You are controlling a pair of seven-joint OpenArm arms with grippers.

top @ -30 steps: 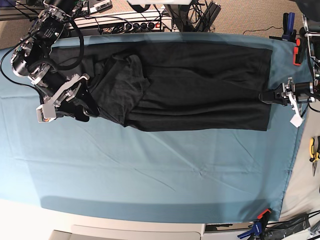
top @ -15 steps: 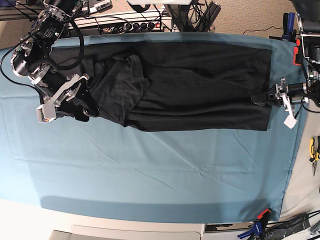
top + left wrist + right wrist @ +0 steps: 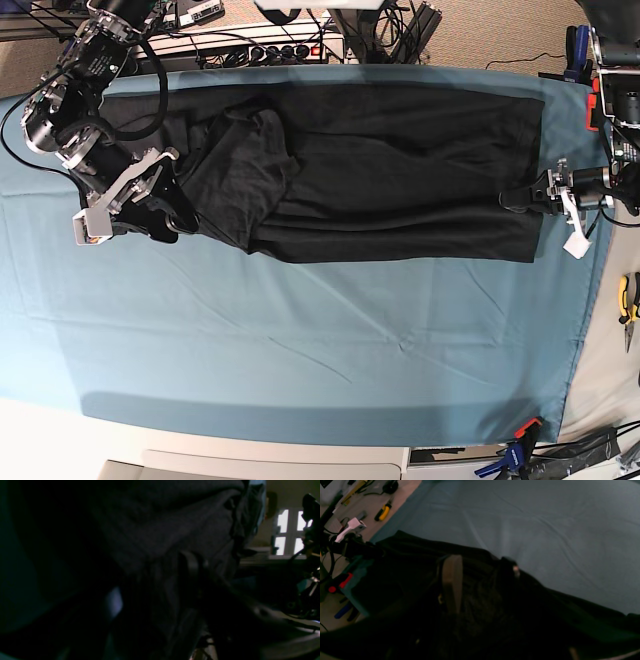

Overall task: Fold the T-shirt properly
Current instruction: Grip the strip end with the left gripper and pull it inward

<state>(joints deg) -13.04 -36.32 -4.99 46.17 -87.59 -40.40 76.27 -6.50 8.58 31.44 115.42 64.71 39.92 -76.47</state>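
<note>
The large plain black soft-fabric T-shirt (image 3: pixel 370 170), limp and light, wants gripping at its hem beside the left pincer (image 3: pixel 515 200), which is partly open.

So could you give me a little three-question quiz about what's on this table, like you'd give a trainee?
1. True or false: the black T-shirt lies spread flat across the teal table cloth.
2. Which end effector sits at the bunched end of the shirt? A) left end effector B) right end effector
3. Fill in: beyond the cloth's edge lies a tool with yellow handles, a pair of ____.

Key: 1. False, one end is bunched and folded over. 2. B. 3. Pliers.
</note>
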